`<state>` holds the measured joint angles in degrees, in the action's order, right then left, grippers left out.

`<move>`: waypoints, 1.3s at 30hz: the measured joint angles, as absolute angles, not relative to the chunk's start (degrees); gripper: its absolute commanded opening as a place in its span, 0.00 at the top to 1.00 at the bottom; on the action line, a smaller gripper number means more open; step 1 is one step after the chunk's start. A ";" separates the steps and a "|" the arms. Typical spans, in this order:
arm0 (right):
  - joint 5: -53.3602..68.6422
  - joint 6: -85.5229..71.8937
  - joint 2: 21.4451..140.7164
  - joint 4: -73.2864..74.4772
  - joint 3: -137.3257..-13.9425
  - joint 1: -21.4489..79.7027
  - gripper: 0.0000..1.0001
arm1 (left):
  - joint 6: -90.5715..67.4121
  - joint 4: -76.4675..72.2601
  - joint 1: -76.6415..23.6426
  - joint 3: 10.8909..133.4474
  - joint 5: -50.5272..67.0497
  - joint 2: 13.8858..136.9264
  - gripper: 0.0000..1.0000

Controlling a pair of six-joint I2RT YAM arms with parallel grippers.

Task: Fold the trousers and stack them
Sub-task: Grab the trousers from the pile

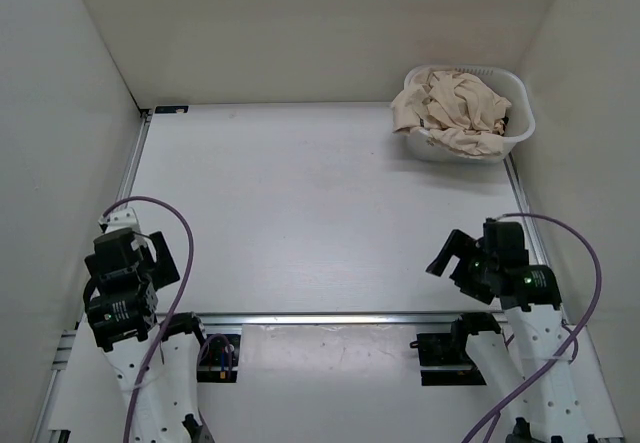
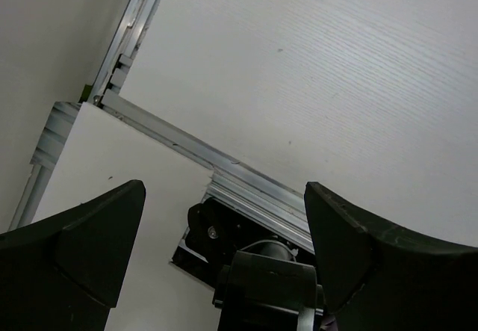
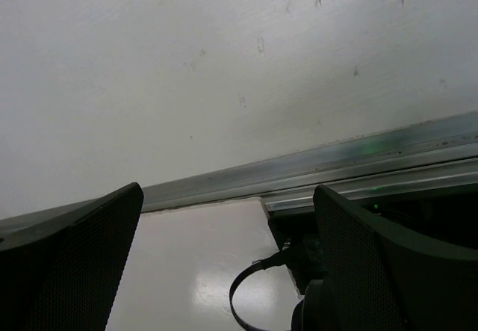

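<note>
The light beige trousers [image 1: 455, 108] lie crumpled in a heap inside the white slotted basket [image 1: 521, 123] at the table's back right corner. They show in no wrist view. My left gripper [image 1: 150, 258] hangs near the front left edge of the table, open and empty; in the left wrist view [image 2: 224, 234] its fingers [image 2: 82, 252] stand wide apart over the table's front rail. My right gripper [image 1: 452, 255] hangs near the front right edge, open and empty; in the right wrist view [image 3: 228, 249] its fingers [image 3: 388, 264] are also wide apart. Both grippers are far from the trousers.
The white table [image 1: 300, 203] is walled by white panels at the left, back and right. An aluminium rail [image 1: 320, 317] runs along the front edge, with the black arm mounts [image 1: 445, 353] in front of it. Purple cables [image 1: 180, 233] loop from both arms.
</note>
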<state>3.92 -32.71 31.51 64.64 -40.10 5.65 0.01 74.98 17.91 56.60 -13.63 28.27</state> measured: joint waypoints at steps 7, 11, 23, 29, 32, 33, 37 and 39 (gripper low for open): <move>-3.79 -27.55 50.89 62.54 -69.14 5.65 0.01 | 0.03 70.46 17.91 60.60 -4.99 32.01 0.00; -9.65 -24.84 68.99 57.82 -92.44 5.61 0.01 | 0.01 64.88 17.91 64.45 2.11 37.76 0.00; -13.96 -22.13 130.06 41.71 -138.43 -1.93 0.01 | 0.01 55.64 17.91 75.07 14.83 65.69 0.00; -11.35 -22.94 140.94 39.24 -136.27 -3.05 0.86 | 0.01 54.57 17.91 76.34 14.11 70.83 0.00; -13.26 -22.98 138.08 37.82 -133.56 -2.46 1.00 | -0.01 53.87 17.91 78.30 13.87 74.32 0.00; -14.72 -22.61 136.05 37.41 -131.76 -2.13 1.00 | -0.01 53.47 17.91 78.76 13.80 75.46 0.00; -20.12 -19.55 125.58 36.34 -125.47 0.67 1.00 | 0.01 53.36 17.91 80.88 13.96 78.61 0.00; -22.59 -17.91 119.96 36.05 -124.40 3.22 1.00 | -0.01 52.93 17.93 81.60 14.13 79.33 0.00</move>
<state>-22.59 -17.91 119.96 36.05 -124.40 3.22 -0.01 52.93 17.93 81.60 14.13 79.33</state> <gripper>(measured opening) 0.241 0.990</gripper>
